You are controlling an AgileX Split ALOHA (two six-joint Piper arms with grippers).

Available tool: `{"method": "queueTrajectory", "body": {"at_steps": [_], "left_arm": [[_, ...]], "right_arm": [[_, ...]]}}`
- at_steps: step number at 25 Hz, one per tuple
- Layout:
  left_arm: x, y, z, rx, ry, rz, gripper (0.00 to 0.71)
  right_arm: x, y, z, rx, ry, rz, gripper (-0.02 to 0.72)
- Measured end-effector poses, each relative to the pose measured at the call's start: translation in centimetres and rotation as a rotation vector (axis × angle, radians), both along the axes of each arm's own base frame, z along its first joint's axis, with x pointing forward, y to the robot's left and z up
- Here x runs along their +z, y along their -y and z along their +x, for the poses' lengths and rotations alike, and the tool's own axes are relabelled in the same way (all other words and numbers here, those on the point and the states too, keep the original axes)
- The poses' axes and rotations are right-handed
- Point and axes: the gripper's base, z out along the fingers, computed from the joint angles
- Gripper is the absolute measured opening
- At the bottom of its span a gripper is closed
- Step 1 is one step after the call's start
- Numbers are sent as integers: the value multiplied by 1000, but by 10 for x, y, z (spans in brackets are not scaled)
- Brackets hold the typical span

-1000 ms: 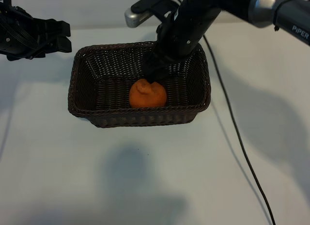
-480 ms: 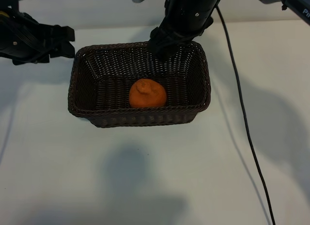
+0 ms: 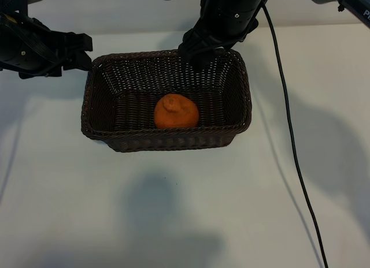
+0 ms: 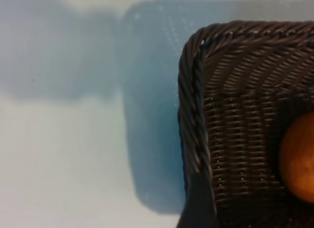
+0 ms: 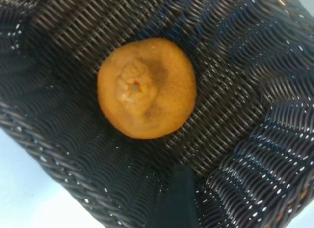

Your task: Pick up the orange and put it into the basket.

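- Left gripper (image 3: pixel 81 51) at 10 o'clock of the exterior view, just beside the basket's far left corner, dark fingers pointing toward the rim; apart from the wicker as far as can be seen, jaws spread, nothing between them.
- Basket (image 3: pixel 92 115) at the centre of the exterior view, long side across the white table (image 3: pixel 185 210); dark brown woven wicker, rounded corners, sloping openwork walls.
- Orange (image 3: pixel 176 111) lying on the basket floor, a little toward 6 o'clock of the basket's middle, near the front wall; stem dimple facing up in the right wrist view (image 5: pixel 146 87).
- Same fruit partly visible inside the basket corner in the left wrist view (image 4: pixel 298 156).
- Right gripper (image 3: pixel 193 53) at 12 o'clock, hanging above the basket's far rim, pointing steeply down; clear of the orange, gripping nothing; whether open or closed, cannot tell.
- Black cable (image 3: pixel 289 135) running from the right arm toward 5 o'clock across the table.
- Progress, as a judgement: placing done, fruit released and resting in the basket; only clearing the arms away from the basket seems left.
- Writing: white lettering at the 2 o'clock edge on the right arm (image 3: pixel 352 5), cut off and not readable in full; no other labels or brands seen.
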Motion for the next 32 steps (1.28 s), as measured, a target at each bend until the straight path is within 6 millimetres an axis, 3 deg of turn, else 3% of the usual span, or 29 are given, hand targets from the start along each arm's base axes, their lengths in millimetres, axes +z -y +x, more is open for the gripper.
{"method": "queueTrajectory", "body": {"at_steps": [32], "left_arm": [[0, 0, 0, 0, -4, -1, 591]], "right_arm": [[8, 3, -2, -55, 13, 6, 600]]}}
